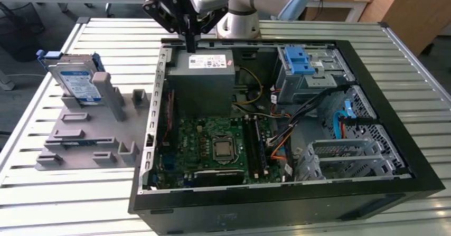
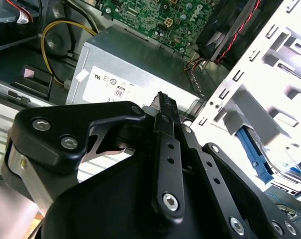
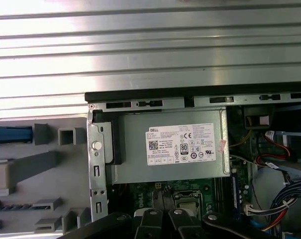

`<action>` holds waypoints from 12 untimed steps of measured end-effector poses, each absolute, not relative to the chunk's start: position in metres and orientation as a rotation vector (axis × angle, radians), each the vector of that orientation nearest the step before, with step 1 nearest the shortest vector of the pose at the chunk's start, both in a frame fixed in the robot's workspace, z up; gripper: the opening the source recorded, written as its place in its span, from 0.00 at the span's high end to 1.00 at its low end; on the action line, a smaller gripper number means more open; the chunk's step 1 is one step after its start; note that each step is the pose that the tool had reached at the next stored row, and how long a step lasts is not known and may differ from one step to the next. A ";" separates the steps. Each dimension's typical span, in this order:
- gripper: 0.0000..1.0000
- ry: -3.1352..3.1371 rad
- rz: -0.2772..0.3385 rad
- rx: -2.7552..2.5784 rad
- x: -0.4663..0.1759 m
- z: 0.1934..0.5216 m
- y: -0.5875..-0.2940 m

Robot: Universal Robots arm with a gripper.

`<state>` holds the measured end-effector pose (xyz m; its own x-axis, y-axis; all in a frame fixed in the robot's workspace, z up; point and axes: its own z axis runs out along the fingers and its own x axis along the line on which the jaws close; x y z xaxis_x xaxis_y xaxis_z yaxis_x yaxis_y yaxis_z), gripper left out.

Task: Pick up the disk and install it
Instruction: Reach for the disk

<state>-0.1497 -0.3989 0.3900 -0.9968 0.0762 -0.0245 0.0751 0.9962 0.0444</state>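
Exterior view: the gripper (image 1: 190,48) is seen near twelve o'clock of the frame. It hangs point-down over the twelve o'clock rim of the open computer case (image 1: 282,210). Its tips are held just above the edge of the grey power supply (image 1: 200,85) that lies closest to that rim. The fingers are pressed together into one narrow black bar, and nothing is clasped between them. The same closed pair is shown where the gripper (image 2: 161,99) appears in the second wrist view and where the gripper (image 3: 163,221) appears in the first wrist view. In both wrist views the labelled power supply (image 2: 115,74) (image 3: 170,149) is seen beyond the tips.

The disk (image 1: 74,83) is found at about ten o'clock of the exterior frame, outside the case and well apart from the gripper. It is stood on edge, slightly tilted, in a grey fixture (image 1: 84,135) laid on the slatted metal table (image 1: 71,204). Its white-and-blue label is turned toward the camera, and its blue carrier frame is seen along the upper edge. A grey post (image 1: 102,91) of the fixture is set just in front of the disk's three o'clock side, so part of it is covered.

Inside the case, a green motherboard (image 1: 211,141) is seen at six o'clock of the power supply. A drive cage (image 1: 310,69) with a blue latch is seen at three o'clock of it.
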 end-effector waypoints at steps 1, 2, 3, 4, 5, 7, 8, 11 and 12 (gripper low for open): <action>0.89 3.112 0.068 0.118 -0.150 0.390 -0.399; 0.89 3.112 0.068 0.118 -0.150 0.390 -0.399; 0.89 3.112 0.068 0.118 -0.150 0.390 -0.399; 0.89 3.113 0.068 0.118 -0.151 0.390 -0.399; 0.89 3.112 0.068 0.118 -0.151 0.390 -0.399; 0.89 3.113 0.068 0.118 -0.152 0.390 -0.399; 0.89 3.113 0.068 0.118 -0.152 0.390 -0.399; 0.89 3.112 0.068 0.118 -0.153 0.389 -0.399; 0.89 3.113 0.068 0.118 -0.153 0.389 -0.399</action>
